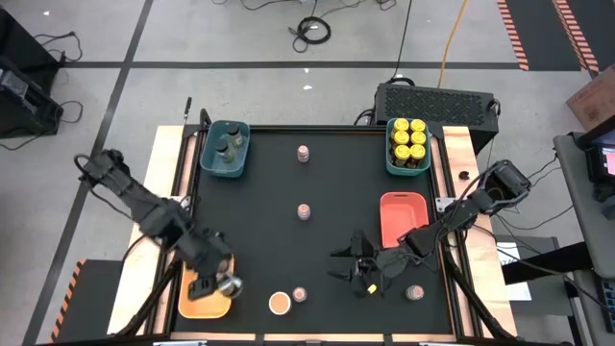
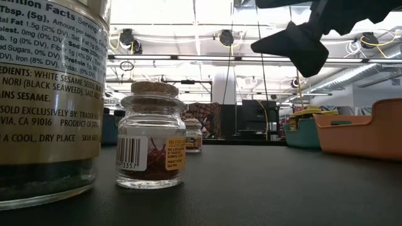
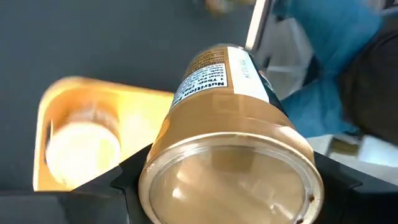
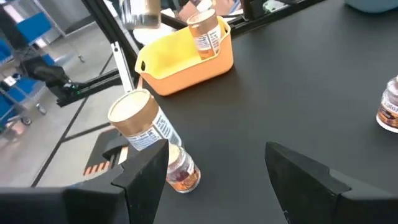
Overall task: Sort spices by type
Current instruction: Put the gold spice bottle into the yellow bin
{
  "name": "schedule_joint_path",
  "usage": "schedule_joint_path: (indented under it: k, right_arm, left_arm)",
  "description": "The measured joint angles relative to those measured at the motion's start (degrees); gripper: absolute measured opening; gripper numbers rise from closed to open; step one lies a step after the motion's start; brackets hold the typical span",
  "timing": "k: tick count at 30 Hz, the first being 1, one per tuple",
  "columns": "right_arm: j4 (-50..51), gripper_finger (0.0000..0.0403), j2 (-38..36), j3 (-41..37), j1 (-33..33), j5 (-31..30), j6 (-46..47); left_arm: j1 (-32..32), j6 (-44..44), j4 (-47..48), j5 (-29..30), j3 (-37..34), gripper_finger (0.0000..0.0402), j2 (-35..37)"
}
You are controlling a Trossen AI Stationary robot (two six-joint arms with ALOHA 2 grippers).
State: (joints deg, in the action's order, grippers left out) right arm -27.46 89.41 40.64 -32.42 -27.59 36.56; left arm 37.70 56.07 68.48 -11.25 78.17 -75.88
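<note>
My left gripper (image 1: 223,281) is shut on a tan-lidded spice jar (image 3: 231,118) above the yellow tray (image 1: 197,306) at the front left. One tan-lidded jar (image 3: 82,144) stands in that tray. My right gripper (image 1: 342,264) hangs open above the table at the front right, with nothing between its fingers (image 4: 214,152). In front of it stand a tan-lidded jar (image 4: 140,121) and a tiny cork-lidded jar (image 4: 183,171). More tiny jars stand at the table's middle (image 1: 304,211), far middle (image 1: 304,153) and front right (image 1: 415,292). My left gripper pinches the jar at its lid end (image 3: 158,168) between its two fingers, one on each side of the wide tan lid. The fingers come steeply from above. The jar is lifted clear over the yellow tray, tilted, its bottom pointing away from the wrist.
A teal tray (image 1: 205,159) with dark-lidded jars stands at the far left, a teal tray (image 1: 391,154) full of yellow-lidded jars at the far right, and an orange-red tray (image 1: 404,216) just in front of that one. A raised rim runs around the black table.
</note>
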Motion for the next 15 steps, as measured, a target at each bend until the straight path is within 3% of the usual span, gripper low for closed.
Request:
schedule_joint_path:
  k: [7, 15]
  right_arm:
    - [-5.13, 0.0260, 3.23, 0.00, -1.08, -4.09, -0.12]
    - [-16.13, 0.0260, 11.88, -0.01, -0.90, -3.64, 0.01]
  left_arm:
    - [10.32, 11.88, 3.91, 4.35, 0.00, 0.0277, -3.86]
    - [14.27, 15.49, 9.71, 3.77, 0.00, 0.0277, -9.55]
